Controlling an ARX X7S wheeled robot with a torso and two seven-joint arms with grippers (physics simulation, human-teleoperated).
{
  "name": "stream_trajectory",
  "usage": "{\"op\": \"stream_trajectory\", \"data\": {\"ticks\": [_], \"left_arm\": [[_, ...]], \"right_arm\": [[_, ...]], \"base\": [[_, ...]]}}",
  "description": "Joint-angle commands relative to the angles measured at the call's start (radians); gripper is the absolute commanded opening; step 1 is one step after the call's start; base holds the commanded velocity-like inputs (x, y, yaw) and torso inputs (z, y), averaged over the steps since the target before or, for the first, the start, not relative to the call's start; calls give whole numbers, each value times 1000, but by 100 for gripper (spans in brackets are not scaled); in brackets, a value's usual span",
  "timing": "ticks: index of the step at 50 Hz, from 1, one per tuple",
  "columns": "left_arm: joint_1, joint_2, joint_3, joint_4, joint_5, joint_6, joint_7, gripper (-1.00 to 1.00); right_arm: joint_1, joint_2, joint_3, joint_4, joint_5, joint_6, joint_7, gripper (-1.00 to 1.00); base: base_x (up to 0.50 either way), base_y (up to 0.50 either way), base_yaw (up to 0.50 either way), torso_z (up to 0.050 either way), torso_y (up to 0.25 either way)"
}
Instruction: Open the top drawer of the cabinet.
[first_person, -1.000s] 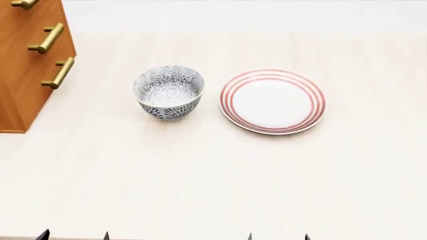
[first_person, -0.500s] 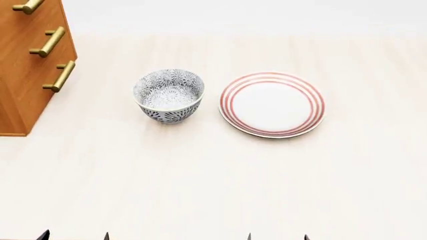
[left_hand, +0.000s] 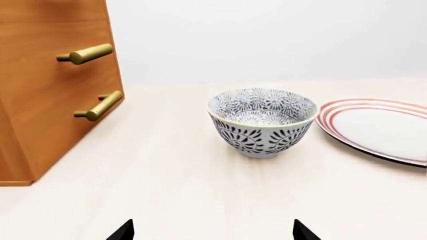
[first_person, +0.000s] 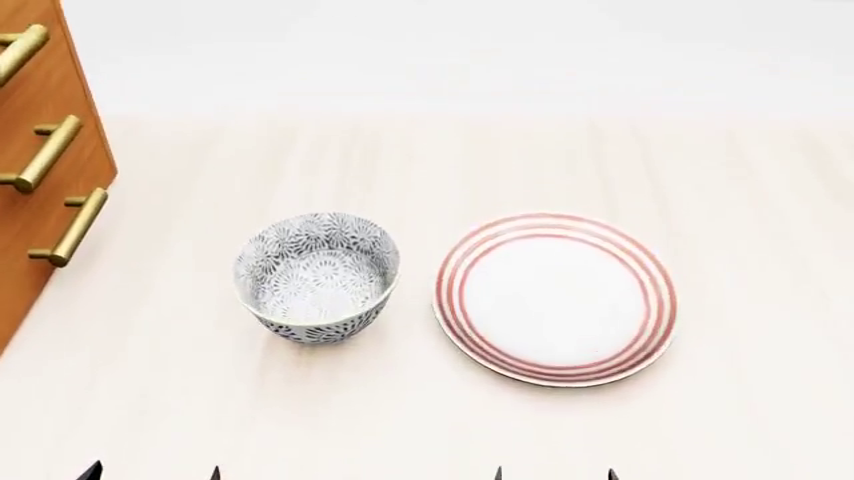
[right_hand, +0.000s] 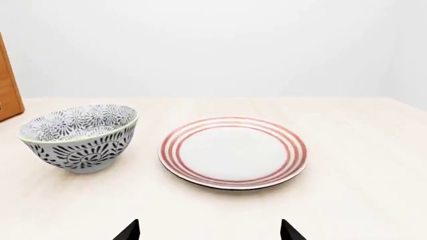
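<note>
The cabinet is an orange-brown wooden box at the far left of the head view, cut by the edge. Three brass bar handles show on it. The top drawer has the highest handle and sits flush, closed. In the left wrist view the cabinet shows two brass handles, and its upper part is cut off. My left gripper is open and empty, low over the table in front of the bowl, well short of the cabinet. My right gripper is open and empty, facing the plate. Only the fingertips of both show.
A blue-patterned bowl stands on the pale wooden table right of the cabinet. A white plate with red rings lies right of the bowl. Both also show in the right wrist view, bowl and plate.
The head view has shifted: bowl and plate now sit lower in the picture and the cabinet further left. The fingertips keep their places at the picture's bottom edge.
</note>
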Motion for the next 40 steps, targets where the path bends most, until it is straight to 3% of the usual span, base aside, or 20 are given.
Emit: {"op": "stream_trajectory", "data": {"ticks": [1,40], "left_arm": [[4,11,-14,9,-2,5,17,100],[2,-14,18,0,-25,19,-5,100]], "right_arm": [[2,-10,13,-1,-6,4,-14,100],[-3,12,-15,-9,17,-10,15,100]], "base": [[500,0,0,0,0],[467,0,0,0,0]]}}
